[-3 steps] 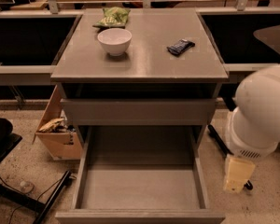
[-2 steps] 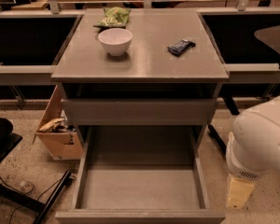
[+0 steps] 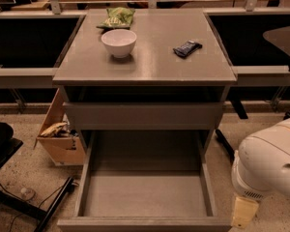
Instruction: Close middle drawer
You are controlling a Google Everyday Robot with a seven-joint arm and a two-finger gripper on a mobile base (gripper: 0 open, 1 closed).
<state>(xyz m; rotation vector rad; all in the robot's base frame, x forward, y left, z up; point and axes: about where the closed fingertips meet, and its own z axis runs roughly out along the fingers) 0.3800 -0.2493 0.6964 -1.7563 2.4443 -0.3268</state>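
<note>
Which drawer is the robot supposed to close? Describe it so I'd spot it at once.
Find the grey cabinet with a white bowl on top. Below its shut upper drawer, the middle drawer is the one pulled far out toward the camera, its deep grey tray open to view. The robot's gripper hangs low beside its right front corner.

1. No word, brand, number or sign can be read anywhere in this view.
2. The green bag (image 3: 117, 17) at the back of the cabinet top (image 3: 150, 64) shows print, but no letters can be made out.
3. The dark wrapper (image 3: 187, 48) on the right carries pale marks that cannot be read.
4. The cardboard box (image 3: 63, 146) on the floor shows no readable label.
5. The gripper (image 3: 244, 211), unmarked, hangs at lower right, just beside the open middle drawer (image 3: 145, 192).
</note>
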